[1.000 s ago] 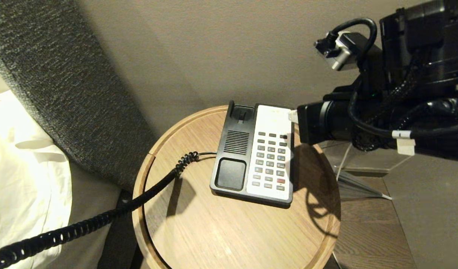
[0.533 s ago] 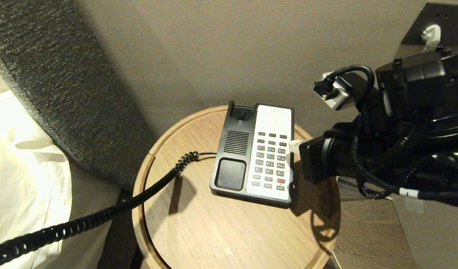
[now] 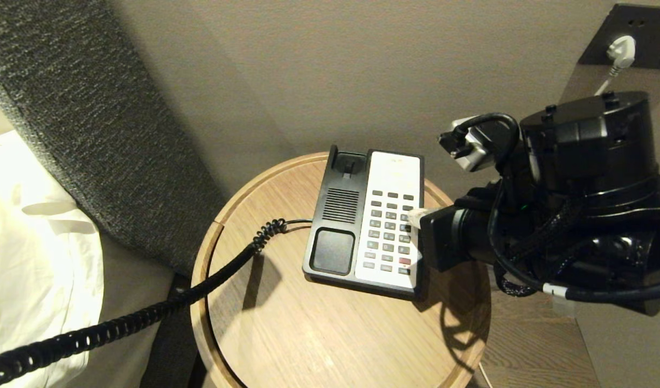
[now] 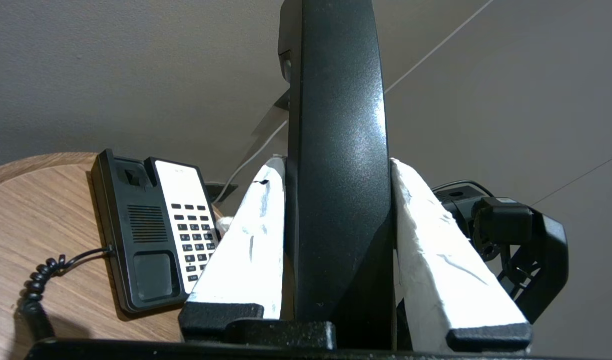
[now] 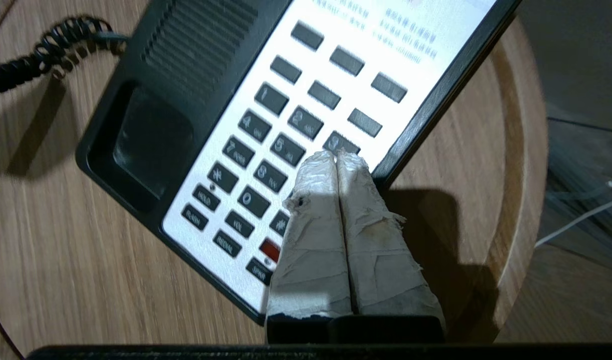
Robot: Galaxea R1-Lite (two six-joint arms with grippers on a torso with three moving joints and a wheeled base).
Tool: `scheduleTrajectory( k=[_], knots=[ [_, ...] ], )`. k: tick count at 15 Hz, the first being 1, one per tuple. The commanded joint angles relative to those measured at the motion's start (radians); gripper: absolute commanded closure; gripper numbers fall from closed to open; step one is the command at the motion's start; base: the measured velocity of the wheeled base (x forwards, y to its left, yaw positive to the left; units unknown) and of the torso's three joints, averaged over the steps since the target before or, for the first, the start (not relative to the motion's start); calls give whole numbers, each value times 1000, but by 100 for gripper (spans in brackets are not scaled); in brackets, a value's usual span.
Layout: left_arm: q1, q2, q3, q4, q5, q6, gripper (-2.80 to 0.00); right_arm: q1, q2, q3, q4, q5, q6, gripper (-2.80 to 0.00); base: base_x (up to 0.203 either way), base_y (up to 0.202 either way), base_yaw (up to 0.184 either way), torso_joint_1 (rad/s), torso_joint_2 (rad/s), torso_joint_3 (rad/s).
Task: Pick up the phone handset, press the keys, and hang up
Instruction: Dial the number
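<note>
Since a second ago, the right arm has swung down and in from the top end of the phone base, so that the right gripper now sits over the right-hand column of the keys, its two taped fingers pressed flat together with nothing between them. Their tips lie just below the key marked 3, at the edge of the white faceplate; whether they actually touch a key cannot be told. With the arm lower, a dark wall panel with a white plug in it shows at the upper right of the head view.

A grey upholstered headboard slants across the left of the head view, with white bedding beside it. A round wooden side table with a raised rim carries the phone base, whose cradle lies bare. A black coiled cord runs from the base's left side, off the table's edge and out of the lower left corner.

The phone handset is off the base and up in the air, standing upright between the left gripper's white padded fingers, which clamp it on both sides. This gripper is outside the head view.
</note>
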Motion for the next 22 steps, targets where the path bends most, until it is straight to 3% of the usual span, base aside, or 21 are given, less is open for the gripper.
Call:
scheduleTrajectory(
  k=[1, 22],
  knots=[
    [0, -3, 2, -4, -1, -3, 0, 0, -1, 23, -10, -2, 0, 0, 0, 0, 0, 0, 0, 0],
    [0, -21, 3, -6, -2, -6, 0, -4, 26, 27, -76, 0, 3, 0, 0, 0, 0, 0, 0, 0]
  ],
)
